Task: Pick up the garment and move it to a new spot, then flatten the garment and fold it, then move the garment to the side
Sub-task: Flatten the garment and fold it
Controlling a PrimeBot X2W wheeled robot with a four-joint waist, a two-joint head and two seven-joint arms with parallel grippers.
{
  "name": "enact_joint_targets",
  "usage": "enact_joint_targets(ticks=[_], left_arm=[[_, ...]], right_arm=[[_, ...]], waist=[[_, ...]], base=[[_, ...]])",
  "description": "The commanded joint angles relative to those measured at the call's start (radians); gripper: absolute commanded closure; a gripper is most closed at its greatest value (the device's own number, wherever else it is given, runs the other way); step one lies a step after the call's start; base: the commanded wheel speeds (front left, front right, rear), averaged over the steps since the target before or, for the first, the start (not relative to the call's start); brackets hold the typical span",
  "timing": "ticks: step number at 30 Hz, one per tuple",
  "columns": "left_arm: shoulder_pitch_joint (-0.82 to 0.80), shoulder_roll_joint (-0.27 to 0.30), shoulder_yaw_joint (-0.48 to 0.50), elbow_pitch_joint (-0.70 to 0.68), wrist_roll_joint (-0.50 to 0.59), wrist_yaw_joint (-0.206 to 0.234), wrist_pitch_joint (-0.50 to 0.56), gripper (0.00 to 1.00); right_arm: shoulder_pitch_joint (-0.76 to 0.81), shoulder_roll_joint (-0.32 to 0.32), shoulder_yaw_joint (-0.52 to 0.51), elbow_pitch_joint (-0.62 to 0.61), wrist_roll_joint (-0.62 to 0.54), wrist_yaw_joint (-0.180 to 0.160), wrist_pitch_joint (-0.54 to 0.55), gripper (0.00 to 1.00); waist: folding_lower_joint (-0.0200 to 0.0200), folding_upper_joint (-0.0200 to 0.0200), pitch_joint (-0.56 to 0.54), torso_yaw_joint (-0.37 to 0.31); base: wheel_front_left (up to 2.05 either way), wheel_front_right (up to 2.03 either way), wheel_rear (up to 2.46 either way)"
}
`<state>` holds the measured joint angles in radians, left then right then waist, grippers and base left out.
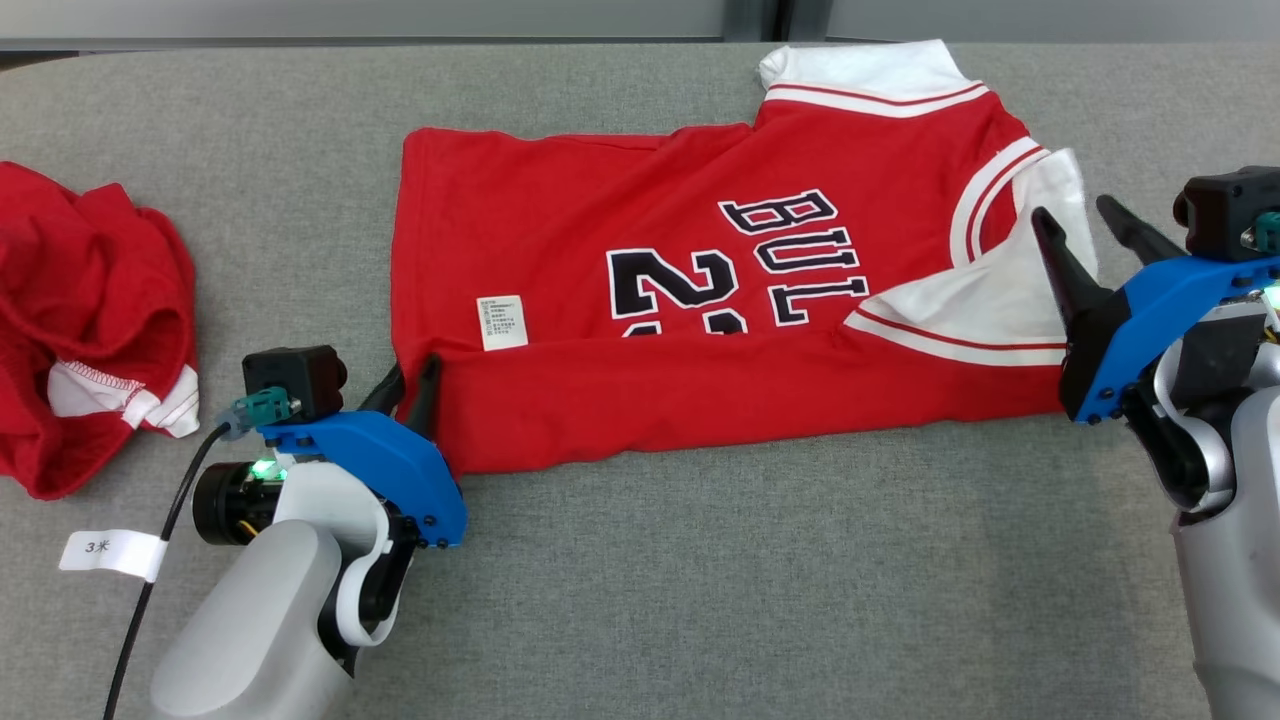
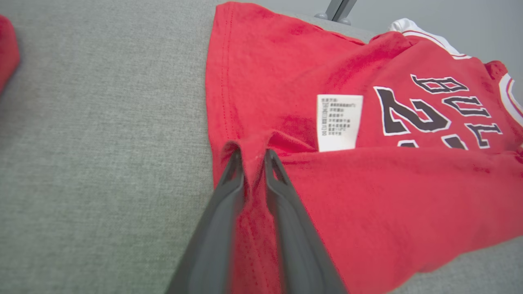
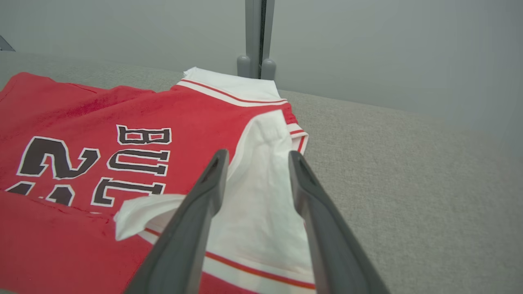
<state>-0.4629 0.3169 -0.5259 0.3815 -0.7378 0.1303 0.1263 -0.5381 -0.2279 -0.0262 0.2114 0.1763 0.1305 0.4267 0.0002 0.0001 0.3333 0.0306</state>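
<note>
My left gripper is pinched narrow on a fold of cloth at the left hem of the garment. The garment lies folded lengthwise on the middle of the worktop. My right gripper stands parted at its white sleeve, holding nothing. Bare worktop runs along the garment's near edge. A crumpled red cloth lies well apart on my left.

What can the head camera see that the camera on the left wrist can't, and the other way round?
Head camera: the right gripper, open beside the white sleeve, and a white tag on a black cable. Left wrist camera: close up, the left gripper shut on the jersey at its edge, pinching up a ridge. Both: that red jersey, its care label and the grey table.
</note>
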Motion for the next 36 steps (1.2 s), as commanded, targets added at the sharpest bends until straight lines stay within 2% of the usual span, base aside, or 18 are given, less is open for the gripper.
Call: enact_joint_targets(ticks=[1,5,11,17,24,30,33,34,35,36], left_arm=[[-0.016,-0.002,-0.002,0.013,0.005,-0.008,-0.012,0.0],[0.017,-0.002,0.001,0.027,0.007,-0.001,-0.052,0.0],[0.101,0.002,-0.001,-0.004,0.005,0.024,-0.089,0.0],[0.171,-0.019,-0.022,-0.036,0.005,0.054,-0.096,0.0],[0.151,-0.032,-0.016,0.022,0.016,0.095,-0.109,0.0],[0.134,-0.051,-0.022,0.082,0.009,0.097,-0.095,0.0],[0.119,-0.071,-0.033,0.119,0.001,0.082,-0.084,0.0],[0.114,-0.079,-0.038,0.132,-0.001,0.079,-0.08,0.55],[0.112,-0.088,-0.041,0.144,-0.007,0.074,-0.073,1.0],[0.113,-0.098,-0.046,0.154,-0.013,0.068,-0.064,1.0]], right_arm=[[-0.025,0.004,0.003,0.007,-0.005,0.0,-0.031,0.0],[-0.024,0.009,-0.006,0.029,0.0,0.001,-0.091,0.0],[0.07,0.014,-0.055,0.016,0.008,0.001,-0.064,0.0],[0.192,0.06,-0.144,-0.009,0.011,0.001,-0.041,0.0],[0.217,0.118,-0.203,0.016,-0.019,0.001,-0.067,0.0],[0.173,0.142,-0.21,0.076,-0.043,0.001,-0.101,0.0],[0.158,0.151,-0.226,0.109,-0.06,0.001,-0.115,0.0],[0.155,0.153,-0.238,0.118,-0.065,0.001,-0.118,0.0],[0.152,0.157,-0.248,0.127,-0.074,0.001,-0.119,0.0],[0.148,0.162,-0.257,0.136,-0.082,0.001,-0.122,0.0]], waist=[[-0.0002,-0.0001,0.0,0.003],[-0.0002,-0.0001,-0.026,0.005],[-0.0002,-0.0001,-0.078,0.002],[-0.0002,-0.0001,-0.101,0.006],[-0.0002,-0.0001,-0.082,-0.002],[-0.0002,-0.0001,-0.06,-0.008],[-0.0002,-0.0001,-0.047,0.0],[-0.0002,-0.0001,-0.043,0.003],[-0.0002,-0.0001,-0.04,0.004],[-0.0002,-0.0001,-0.035,0.005]], base=[[0.0,0.0,0.0],[0.0,0.0,0.0],[0.0,0.0,0.0],[0.0,0.0,0.0],[0.0,0.0,0.0],[0.0,0.0,0.0],[0.0,0.0,0.0],[0.0,0.0,0.0],[0.0,0.0,0.0],[0.0,0.0,0.0]])
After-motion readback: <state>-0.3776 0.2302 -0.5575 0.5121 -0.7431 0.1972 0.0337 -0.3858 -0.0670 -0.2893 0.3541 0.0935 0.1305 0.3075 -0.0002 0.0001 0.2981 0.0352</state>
